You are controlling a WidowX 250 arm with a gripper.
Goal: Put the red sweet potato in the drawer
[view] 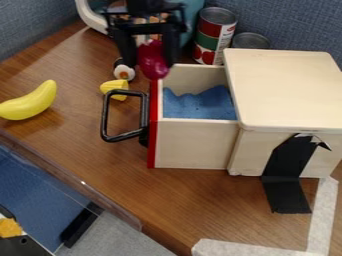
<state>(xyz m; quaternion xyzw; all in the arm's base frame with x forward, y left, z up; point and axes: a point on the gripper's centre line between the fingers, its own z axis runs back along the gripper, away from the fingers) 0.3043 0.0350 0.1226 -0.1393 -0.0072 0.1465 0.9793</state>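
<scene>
My gripper hangs at the top of the camera view, left of centre, opening to let go of the red sweet potato. The sweet potato points downward between the fingers, near the back left corner of the drawer. The wooden drawer is pulled out to the left from its box; it has a red front, a black handle and blue material inside.
A yellow banana lies at the left. A small yellow piece and a white round item sit behind the handle. Cans stand behind the box. The table edge runs along the lower left.
</scene>
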